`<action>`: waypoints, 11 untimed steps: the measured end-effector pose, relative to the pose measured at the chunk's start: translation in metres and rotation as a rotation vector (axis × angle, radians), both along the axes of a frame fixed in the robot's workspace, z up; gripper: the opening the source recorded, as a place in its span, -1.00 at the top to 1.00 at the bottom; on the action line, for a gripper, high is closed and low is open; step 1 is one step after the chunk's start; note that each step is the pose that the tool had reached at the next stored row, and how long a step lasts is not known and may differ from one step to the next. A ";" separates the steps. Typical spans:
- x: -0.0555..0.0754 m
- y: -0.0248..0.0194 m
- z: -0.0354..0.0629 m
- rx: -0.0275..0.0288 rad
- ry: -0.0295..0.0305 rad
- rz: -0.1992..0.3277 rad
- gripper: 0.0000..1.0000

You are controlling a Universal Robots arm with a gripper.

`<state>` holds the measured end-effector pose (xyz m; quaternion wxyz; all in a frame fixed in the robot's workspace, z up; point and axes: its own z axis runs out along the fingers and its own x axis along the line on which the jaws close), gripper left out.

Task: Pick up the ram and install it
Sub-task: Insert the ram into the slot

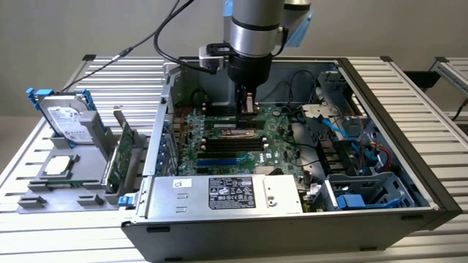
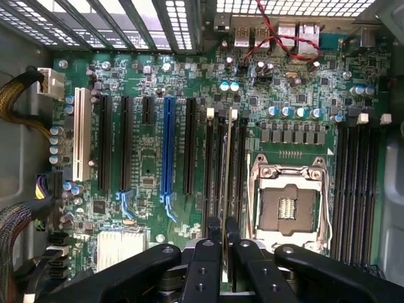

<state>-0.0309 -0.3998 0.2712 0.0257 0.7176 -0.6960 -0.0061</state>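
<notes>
Black two-fingered gripper (image 1: 249, 109) is hanging inside one open grey computer case (image 1: 292, 235), over one green motherboard (image 1: 278, 156). In the wrist view, its two fingers (image 2: 211, 243) are clamping one long, thin green ram stick (image 2: 225, 164), which is standing edge-on along four black memory slots (image 2: 209, 164) beside one silver processor socket (image 2: 290, 202).

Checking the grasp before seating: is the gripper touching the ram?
Touching. The wrist view shows the gripper closed on both faces of the ram, seen edge-on.

I see green motherboard (image 2: 146, 165), rows of black slots (image 2: 105, 142), one blue slot (image 2: 168, 151), one white slot (image 2: 79, 134), silver socket (image 2: 257, 196), black gripper (image 2: 223, 230), pale ram (image 2: 225, 164) edge, red wire (image 2: 271, 44), grey ribbed table (image 1: 409, 82)
</notes>
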 end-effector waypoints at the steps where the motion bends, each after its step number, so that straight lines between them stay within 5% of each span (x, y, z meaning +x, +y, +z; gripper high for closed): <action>1: 0.000 0.0000 -0.0006 -0.0057 -0.0001 0.000 0.72; 6: 0.000 0.0000 -0.0038 -0.0366 -0.0024 0.001 0.72; 11: 0.000 0.0023 -0.0080 -0.0562 -0.0210 0.001 0.72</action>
